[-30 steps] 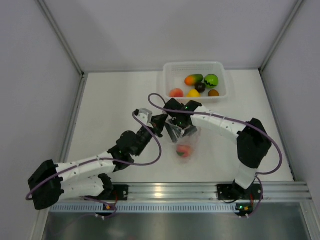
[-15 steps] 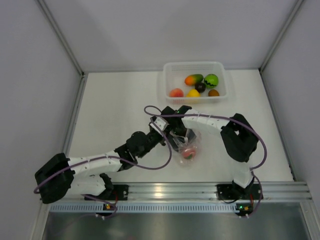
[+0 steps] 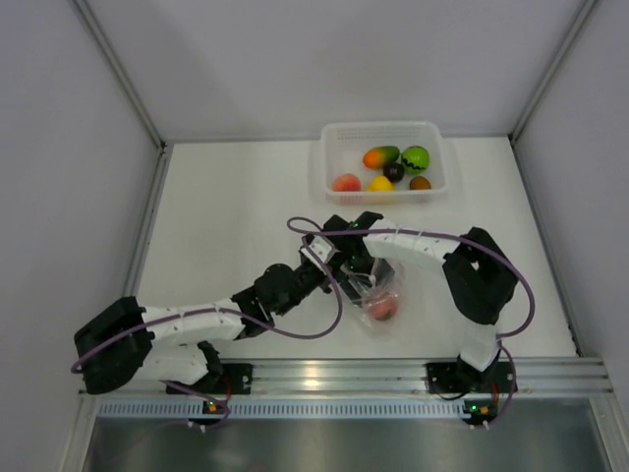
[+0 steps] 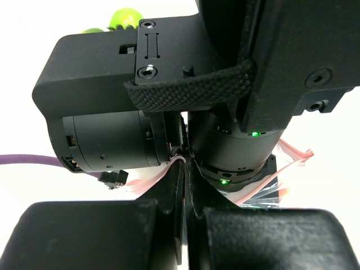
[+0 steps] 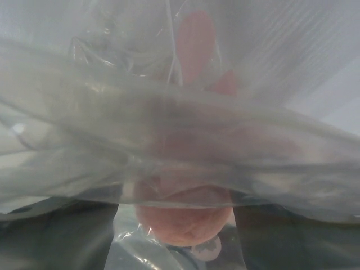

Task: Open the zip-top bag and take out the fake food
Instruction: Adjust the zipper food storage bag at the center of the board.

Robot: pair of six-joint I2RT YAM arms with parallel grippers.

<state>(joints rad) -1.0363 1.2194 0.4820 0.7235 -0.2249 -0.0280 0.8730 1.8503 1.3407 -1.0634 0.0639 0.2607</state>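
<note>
1. One edge of the zip-top bag (image 3: pixel 368 323) is pinched in the left gripper (image 4: pixel 183 174). Its jaws are pressed together on the thin film, with the pink-red zip strip (image 4: pixel 293 149) trailing off to its right.
2. One piece of fake food (image 3: pixel 382 309), pink-red, lies inside the bag. It is directly under the right gripper (image 3: pixel 371 283) and just past the left gripper's tips.
3. The right gripper's jaws stand apart, one on each side of that piece in the wrist view. Film veils them, so I cannot tell whether they touch it or have entered the bag's mouth.
4. Six more pieces (image 3: pixel 380 157) sit in the tray (image 3: pixel 324 169), well beyond both grippers. By that count the job looks nearly done, with only the last piece to lift out.
5. The bag is clear, limp and crinkly, its folds catching the light, and it will probably bunch and slide. The food is smooth, rounded, hard-looking plastic. The tray is rigid, translucent white and rectangular with rounded corners. The desk (image 3: pixel 226 216) is plain matte white.
</note>
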